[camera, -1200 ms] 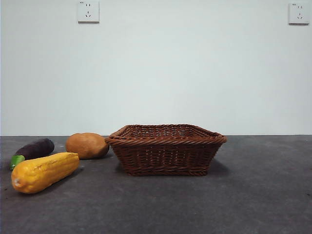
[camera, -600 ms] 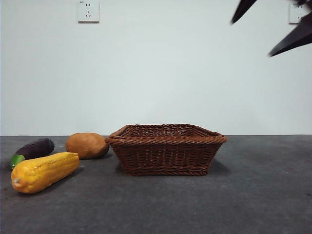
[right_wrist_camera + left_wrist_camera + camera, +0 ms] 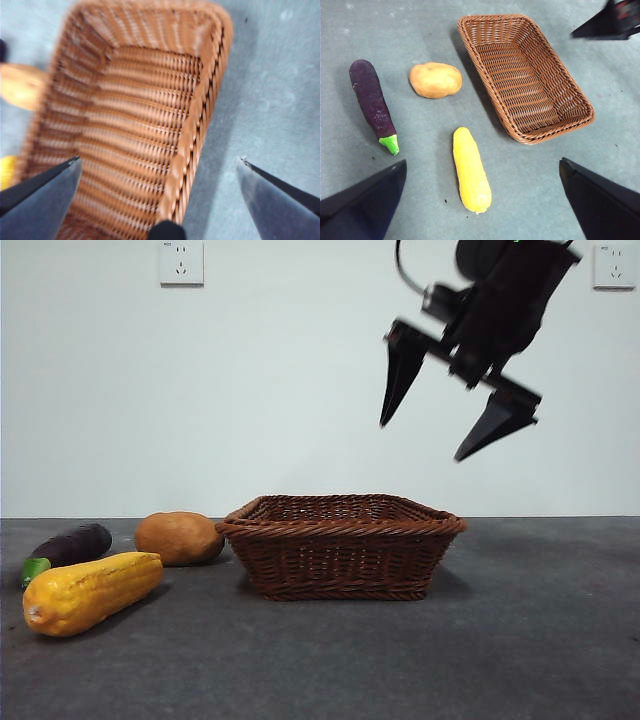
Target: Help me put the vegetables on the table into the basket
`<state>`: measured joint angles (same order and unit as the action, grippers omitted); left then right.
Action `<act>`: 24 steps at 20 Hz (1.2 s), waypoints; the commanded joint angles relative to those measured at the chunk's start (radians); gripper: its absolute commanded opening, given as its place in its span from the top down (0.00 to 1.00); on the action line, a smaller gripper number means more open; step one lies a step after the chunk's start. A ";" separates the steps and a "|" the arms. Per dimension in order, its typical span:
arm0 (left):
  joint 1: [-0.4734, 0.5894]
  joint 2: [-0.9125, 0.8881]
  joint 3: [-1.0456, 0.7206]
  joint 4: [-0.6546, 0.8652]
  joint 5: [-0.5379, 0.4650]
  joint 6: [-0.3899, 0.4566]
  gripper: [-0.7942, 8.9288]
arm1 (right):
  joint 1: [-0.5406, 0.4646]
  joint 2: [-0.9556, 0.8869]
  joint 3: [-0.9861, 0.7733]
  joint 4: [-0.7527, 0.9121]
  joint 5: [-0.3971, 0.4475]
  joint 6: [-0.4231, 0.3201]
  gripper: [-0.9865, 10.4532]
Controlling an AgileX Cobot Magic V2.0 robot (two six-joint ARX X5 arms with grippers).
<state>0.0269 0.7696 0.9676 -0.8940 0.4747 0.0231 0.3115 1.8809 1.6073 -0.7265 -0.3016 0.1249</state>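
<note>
Right gripper (image 3: 432, 440) spread wide, empty, touching nothing, hanging high above basket (image 3: 340, 546), toward its right rim. Left gripper (image 3: 480, 197) also wide, empty, above corn (image 3: 470, 169). Open table (image 3: 520, 640) right of basket and in front. Corn, eggplant (image 3: 371, 104), potato (image 3: 435, 80) on table left of basket; potato nearest the rim, possibly just apart. Right wrist view blurred.
</note>
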 commanded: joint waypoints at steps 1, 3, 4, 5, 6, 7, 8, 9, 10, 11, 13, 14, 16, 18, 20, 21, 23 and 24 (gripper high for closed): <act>-0.002 -0.002 0.001 0.009 0.004 0.007 0.21 | 0.018 0.054 0.006 0.018 0.025 0.006 0.31; -0.002 -0.002 0.001 0.009 0.004 0.007 0.21 | 0.030 0.098 0.006 0.026 0.043 0.006 0.31; -0.002 -0.002 0.001 0.009 0.004 0.007 0.21 | 0.037 0.120 0.006 0.031 0.057 0.006 0.31; -0.002 -0.002 0.001 0.009 0.004 0.007 0.21 | 0.038 0.137 0.006 0.035 0.068 0.007 0.31; -0.002 -0.001 0.001 0.009 0.003 0.007 0.21 | 0.039 0.157 0.006 0.044 0.078 0.012 0.31; -0.002 -0.001 0.001 0.008 0.003 0.007 0.21 | 0.041 0.171 0.006 0.049 0.090 0.018 0.34; -0.002 -0.001 0.001 0.008 0.003 0.007 0.21 | 0.042 0.182 0.006 0.056 0.106 0.022 0.41; -0.002 -0.001 0.001 0.008 0.001 0.007 0.21 | 0.042 0.192 0.006 0.064 0.117 0.022 0.46; -0.002 0.000 0.001 0.008 -0.004 0.007 0.21 | 0.042 0.198 0.006 0.073 0.119 0.027 0.49; -0.002 0.001 0.001 0.008 -0.004 0.007 0.21 | 0.042 0.204 0.006 0.081 0.119 0.032 0.55; -0.002 0.006 0.001 0.005 -0.004 0.007 0.21 | 0.043 0.212 0.005 0.082 0.119 0.032 0.72; -0.002 0.010 0.001 0.004 -0.004 0.007 0.21 | 0.043 0.217 0.005 0.082 0.119 0.032 0.77; -0.002 0.016 0.001 0.005 -0.004 0.007 0.21 | 0.043 0.223 0.005 0.083 0.119 0.032 0.78; -0.002 0.024 0.001 0.005 -0.004 0.007 0.21 | 0.043 0.223 0.005 0.090 0.119 0.032 0.86; -0.002 0.034 0.001 0.004 -0.004 0.007 0.21 | 0.043 0.223 0.005 0.094 0.119 0.032 0.92; -0.002 0.038 0.001 0.004 -0.004 0.007 0.21 | 0.043 0.223 0.005 0.096 0.119 0.032 0.92; -0.002 0.042 0.001 0.000 -0.004 0.007 0.21 | 0.043 0.222 0.005 0.098 0.109 0.033 0.92; -0.002 0.043 0.001 -0.002 -0.004 0.007 0.21 | 0.043 0.218 0.006 0.098 0.101 0.038 0.92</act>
<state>0.0269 0.8120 0.9676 -0.8970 0.4706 0.0231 0.3523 2.0857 1.6154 -0.6258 -0.2100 0.1917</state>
